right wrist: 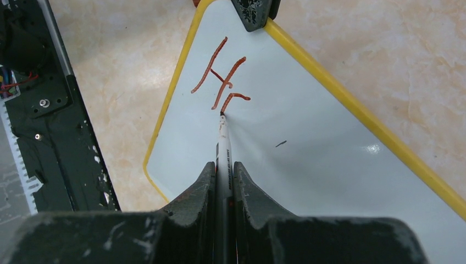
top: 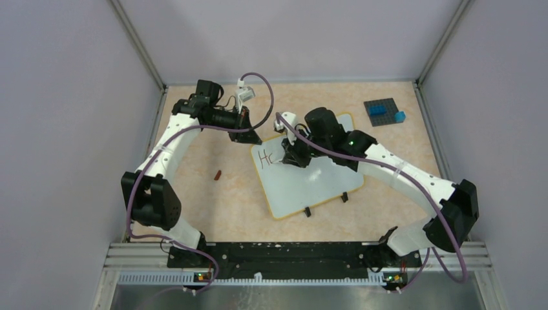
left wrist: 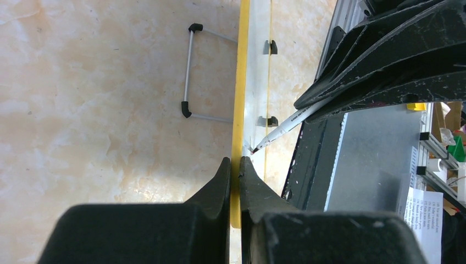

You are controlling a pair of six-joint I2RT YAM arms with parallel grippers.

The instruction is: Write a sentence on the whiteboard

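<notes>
so left hand [left wrist: 235, 160] pinches the whiteboard [top: 309, 184] rim, likely steadying it on the counter [top: 223, 206]; right hand [right wrist: 223, 165] pinches marker [right wrist: 223, 135], tip on board, sentence [right wrist: 222, 80] barely started.

The white-shelled left arm [top: 166, 156], bolted at the left end of the black mounting bar [top: 278, 253], and the matching right arm [top: 404, 174] at its right end share black joint housings, looping purple cables [top: 272, 97] and scuffed black wedge fingers [right wrist: 192, 204].

Whiteboard [right wrist: 329, 165]: sentence [right wrist: 220, 78] reads "H" plus unfinished second letter; marker [right wrist: 222, 143] print illegible.
</notes>
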